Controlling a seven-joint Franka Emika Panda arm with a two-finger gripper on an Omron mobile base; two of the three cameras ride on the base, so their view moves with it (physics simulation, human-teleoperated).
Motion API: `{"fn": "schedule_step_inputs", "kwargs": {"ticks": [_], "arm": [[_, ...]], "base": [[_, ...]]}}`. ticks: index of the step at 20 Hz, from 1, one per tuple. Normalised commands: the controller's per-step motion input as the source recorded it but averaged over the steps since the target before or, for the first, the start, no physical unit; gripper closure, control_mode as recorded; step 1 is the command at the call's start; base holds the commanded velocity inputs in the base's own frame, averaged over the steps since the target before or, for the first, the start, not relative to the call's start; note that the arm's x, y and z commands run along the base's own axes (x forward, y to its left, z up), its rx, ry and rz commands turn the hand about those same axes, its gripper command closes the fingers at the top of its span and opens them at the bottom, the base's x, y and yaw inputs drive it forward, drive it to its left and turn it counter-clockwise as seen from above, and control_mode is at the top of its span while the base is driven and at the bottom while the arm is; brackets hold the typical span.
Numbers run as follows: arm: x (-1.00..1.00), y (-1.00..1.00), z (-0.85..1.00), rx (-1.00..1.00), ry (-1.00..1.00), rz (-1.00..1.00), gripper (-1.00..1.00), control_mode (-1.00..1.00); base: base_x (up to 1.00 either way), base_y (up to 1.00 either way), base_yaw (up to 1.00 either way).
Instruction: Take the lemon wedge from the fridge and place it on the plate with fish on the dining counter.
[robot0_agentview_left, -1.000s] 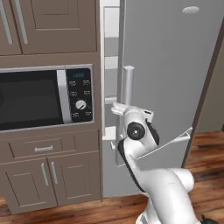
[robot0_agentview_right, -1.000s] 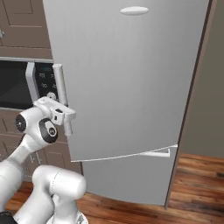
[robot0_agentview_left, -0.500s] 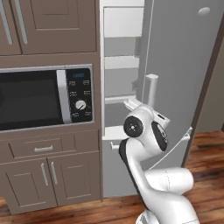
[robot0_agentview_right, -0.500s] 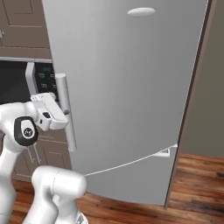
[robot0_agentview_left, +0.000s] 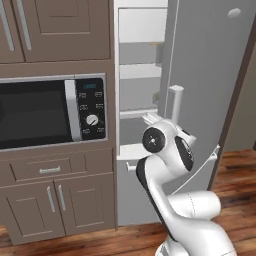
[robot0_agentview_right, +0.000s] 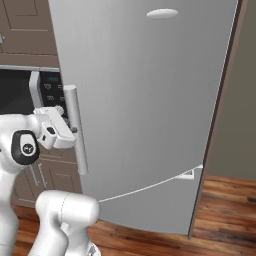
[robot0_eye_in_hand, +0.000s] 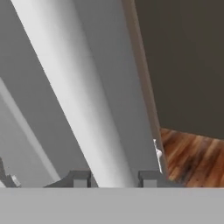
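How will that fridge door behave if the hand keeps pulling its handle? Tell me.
The fridge door likely swings stiffly on its hinge, not flexing: it looks like one rigid slab. The smooth bar handle might slip in the hand. Probably heavy, given its size.

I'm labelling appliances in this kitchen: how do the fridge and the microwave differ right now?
The fridge is silver-grey; the microwave is black-fronted. The fridge door is swung open, with pale shelves showing inside; the microwave door is shut. The fridge stands floor to top; the microwave sits built in among brown cabinets. The tool is shut on the fridge handle; nothing touches the microwave. Both have vertical bar handles.
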Motion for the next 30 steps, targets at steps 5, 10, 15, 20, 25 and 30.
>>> {"fn": "schedule_step_inputs", "kwargs": {"ticks": [5, 10, 15, 20, 25, 30], "arm": [[-0.83, 0.15, 0.0, 0.0, 0.03, -0.2, -1.0, -1.0], [-1.0, 0.35, 0.0, 0.0, -0.02, -0.24, -1.0, -1.0], [-0.27, 0.91, 0.02, 0.0, 0.0, -0.44, -1.0, -1.0], [0.9, 0.39, 0.1, -0.11, 0.0, -0.55, -1.0, -1.0], [0.91, -0.15, 0.1, -0.1, 0.01, -0.36, -1.0, -1.0], [0.62, -0.46, 0.0, -0.04, 0.01, -0.07, -1.0, -1.0]], "base": [[0.0, 0.0, 0.0], [0.0, 0.0, 0.0], [0.0, 0.0, 0.0], [0.0, 0.0, 0.0], [0.0, 0.0, 0.0], [0.0, 0.0, 0.0]]}}
